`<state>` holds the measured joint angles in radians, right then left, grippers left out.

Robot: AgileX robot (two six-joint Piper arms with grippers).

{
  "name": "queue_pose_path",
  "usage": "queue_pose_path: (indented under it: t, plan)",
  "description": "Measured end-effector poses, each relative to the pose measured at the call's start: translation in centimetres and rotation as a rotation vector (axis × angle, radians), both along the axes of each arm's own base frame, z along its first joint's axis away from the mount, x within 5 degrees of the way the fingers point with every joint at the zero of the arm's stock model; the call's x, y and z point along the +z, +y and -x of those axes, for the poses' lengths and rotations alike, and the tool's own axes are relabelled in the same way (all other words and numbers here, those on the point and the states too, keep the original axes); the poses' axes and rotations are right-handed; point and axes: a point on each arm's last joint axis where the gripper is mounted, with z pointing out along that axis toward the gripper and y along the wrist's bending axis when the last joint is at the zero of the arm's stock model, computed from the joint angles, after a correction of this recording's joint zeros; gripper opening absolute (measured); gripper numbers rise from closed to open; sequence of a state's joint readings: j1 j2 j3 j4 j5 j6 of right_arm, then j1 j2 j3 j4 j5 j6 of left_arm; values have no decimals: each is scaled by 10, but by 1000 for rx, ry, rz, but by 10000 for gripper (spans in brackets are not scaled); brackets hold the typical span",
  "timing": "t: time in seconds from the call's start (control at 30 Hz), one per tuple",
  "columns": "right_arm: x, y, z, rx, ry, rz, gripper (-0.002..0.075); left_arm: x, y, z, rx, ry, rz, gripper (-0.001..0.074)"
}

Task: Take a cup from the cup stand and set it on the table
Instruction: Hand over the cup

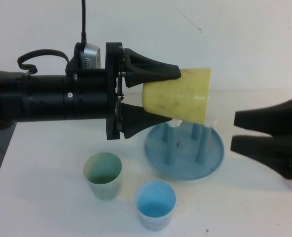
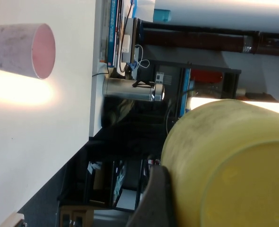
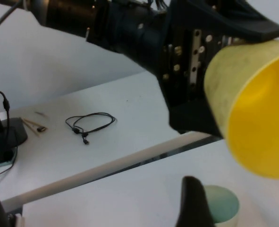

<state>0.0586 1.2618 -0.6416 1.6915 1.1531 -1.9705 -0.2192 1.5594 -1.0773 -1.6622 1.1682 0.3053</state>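
My left gripper is shut on the yellow cup and holds it on its side in the air, mouth to the right, above the blue cup stand. The cup fills the lower right of the left wrist view beside one finger. In the right wrist view the cup's open mouth faces the camera. The stand's visible pegs are bare. My right gripper hovers open and empty to the right of the stand, pointing at it.
A green cup and a light blue cup stand on the white table in front of the stand. A pink cup stands near the table's right edge, mostly behind my right gripper.
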Motion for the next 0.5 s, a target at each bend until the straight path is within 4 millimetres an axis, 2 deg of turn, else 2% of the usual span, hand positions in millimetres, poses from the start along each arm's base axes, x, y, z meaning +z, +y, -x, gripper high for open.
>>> queue_pose_path:
  t: [0.2, 0.5]
  plan:
    - [9, 9, -28, 35, -27, -3, 429, 0, 0, -1, 10, 5, -3, 586]
    - [17, 56, -42, 147, -114, 42, 427, -1, 0, -2, 24, 7, -9, 586]
